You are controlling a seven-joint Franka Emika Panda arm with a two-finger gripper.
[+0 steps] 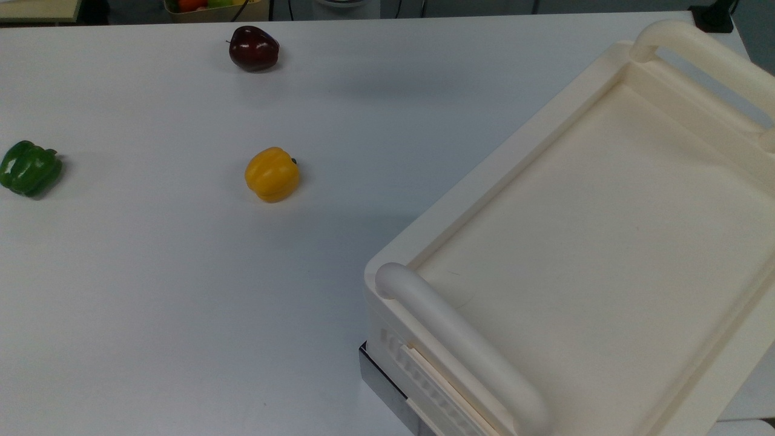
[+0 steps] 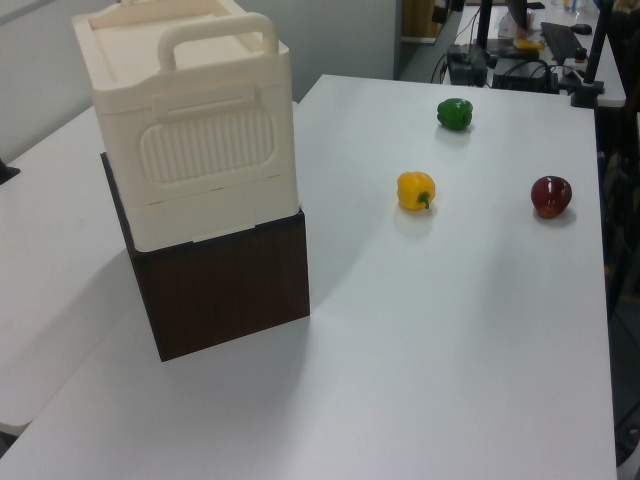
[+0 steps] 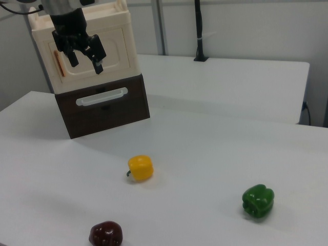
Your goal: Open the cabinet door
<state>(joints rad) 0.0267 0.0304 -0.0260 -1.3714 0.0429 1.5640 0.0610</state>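
The cabinet stands on the white tabletop at the right view's far left: a cream-white upper unit seated on a dark brown base, the base carrying a pale horizontal bar handle. The cabinet door is the flat cream panel on the upper unit's front face in the right view, lying flush with that face, with a narrow copper-brown strip near the panel's left edge in the right view. The pincer, black, hangs in front of this door with its two fingers apart and pointing downward; whether they touch the panel cannot be told. In the top view, the cabinet's recessed top panel fills the top view's right, with one rounded bar handle at its near end and another at its far end. In the left view, the cabinet's ribbed side faces the camera above the brown base. Three items lie on the tabletop, well apart from the cabinet and from each other: a yellow bell pepper, a green bell pepper at the right view's right, and a dark red apple at the right view's near edge.
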